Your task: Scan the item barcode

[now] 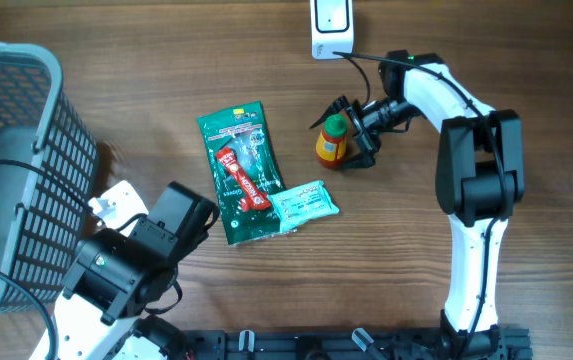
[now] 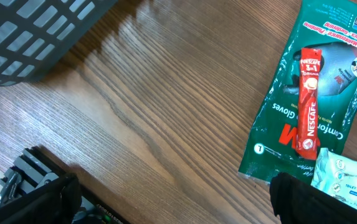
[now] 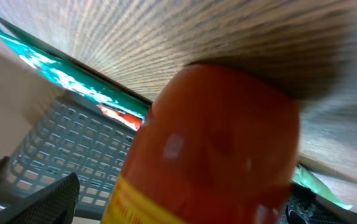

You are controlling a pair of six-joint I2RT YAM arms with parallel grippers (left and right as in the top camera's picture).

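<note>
Where the orange bottle [image 1: 331,143] with its green cap sits on the worktop [image 1: 166,60], centre-right of the overhead view and just below the white scanner [image 1: 332,25], the right fingers [image 3: 38,200] are spread wide on either side of it, clamping nothing. The left fingers [image 2: 315,202], likewise fully spread and empty, hang over bare wood beside the green glove pack [image 2: 315,81], red sachet [image 2: 309,99] and tissue pack [image 2: 349,177]. A basket [image 1: 16,150] stands at far left.

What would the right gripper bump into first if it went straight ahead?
The little orange bottle, just ahead of the open right gripper and filling its wrist view. It seems close, but depth is unclear.
</note>
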